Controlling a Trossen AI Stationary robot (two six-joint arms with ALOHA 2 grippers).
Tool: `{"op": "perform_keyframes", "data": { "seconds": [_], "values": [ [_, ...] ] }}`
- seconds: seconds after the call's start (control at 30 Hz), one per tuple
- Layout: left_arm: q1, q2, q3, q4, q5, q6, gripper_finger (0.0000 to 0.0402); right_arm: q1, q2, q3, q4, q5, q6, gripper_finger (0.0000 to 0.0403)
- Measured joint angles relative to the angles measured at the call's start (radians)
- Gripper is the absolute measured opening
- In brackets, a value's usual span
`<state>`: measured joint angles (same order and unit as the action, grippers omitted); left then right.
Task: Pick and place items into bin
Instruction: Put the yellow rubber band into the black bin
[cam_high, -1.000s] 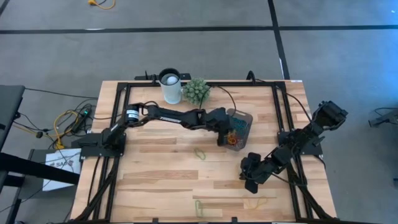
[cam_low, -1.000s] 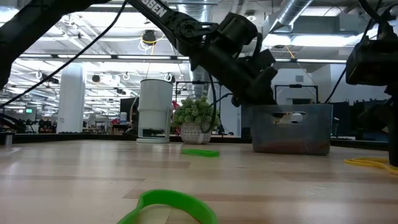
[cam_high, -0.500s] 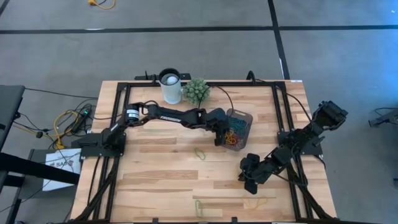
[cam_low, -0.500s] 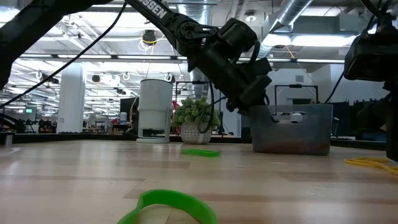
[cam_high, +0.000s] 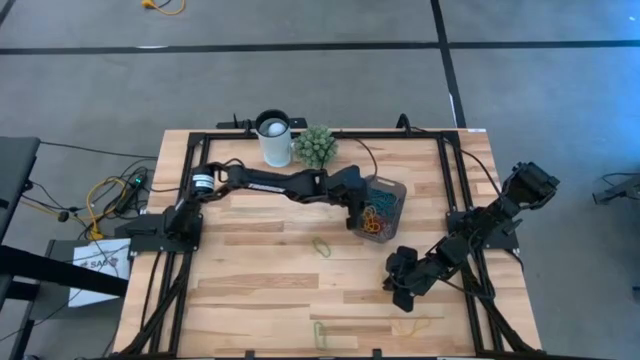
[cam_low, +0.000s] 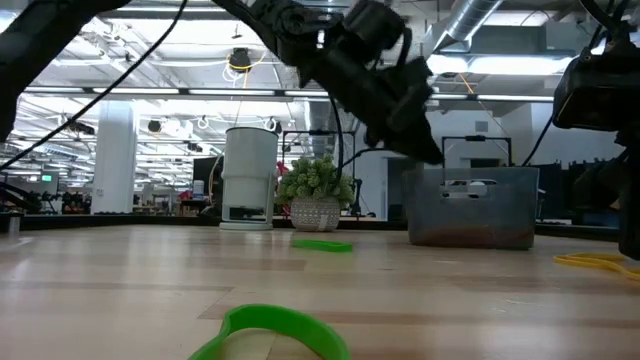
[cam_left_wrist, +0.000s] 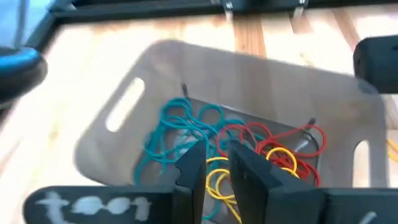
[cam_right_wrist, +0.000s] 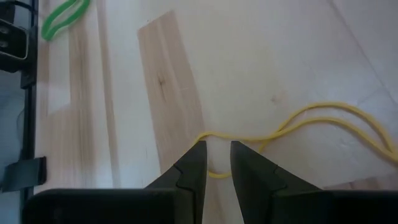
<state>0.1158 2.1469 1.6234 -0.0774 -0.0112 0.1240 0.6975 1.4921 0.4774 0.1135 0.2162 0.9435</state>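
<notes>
Industrial lab hall: exposed ceiling ducts (cam_low: 500, 25), concrete floor (cam_high: 300, 85), framed workbench (cam_high: 250, 280)

Bright, even overhead light fills the room with only soft shadows under the arms, ceiling lamps glare in the low view where the nearest green band (cam_low: 268, 335) is out of focus, and the bin (cam_left_wrist: 249, 81) looks smeared.

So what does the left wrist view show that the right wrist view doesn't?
Only the left wrist view: the bin seen from above, with teal, red and yellow rubber bands piled inside, under the left gripper, whose fingers stand slightly apart with nothing between them.
Only the right wrist view: a yellow rubber band lying on the table right at the right gripper, and a green rubber band farther off.
Both: bare wooden table and each arm's own dark fingers.
</notes>
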Motion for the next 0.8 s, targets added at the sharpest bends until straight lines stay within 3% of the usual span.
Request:
{"op": "perform_keyframes", "data": {
  "seconds": [0.3, 0.5, 0.6, 0.8],
  "values": [
    [-0.006, -0.211, 0.000, -0.186, -0.050, 0.012, 0.0059, -0.027, 0.000, 0.000, -0.004, 0.061, -0.058, 0.0066],
    [-0.037, -0.373, 0.000, -0.313, -0.070, 0.042, 0.0059, -0.068, -0.011, 0.008, -0.017, -0.009, -0.067, 0.0066],
    [-0.058, -0.451, 0.000, -0.350, -0.099, 0.076, 0.0059, -0.068, -0.058, 0.039, -0.053, -0.088, -0.132, 0.0066],
    [-0.104, -0.619, 0.002, -0.520, -0.221, 0.087, 0.0059, -0.052, -0.257, 0.144, -0.316, -0.083, -0.226, 0.0066]
  ]
}}
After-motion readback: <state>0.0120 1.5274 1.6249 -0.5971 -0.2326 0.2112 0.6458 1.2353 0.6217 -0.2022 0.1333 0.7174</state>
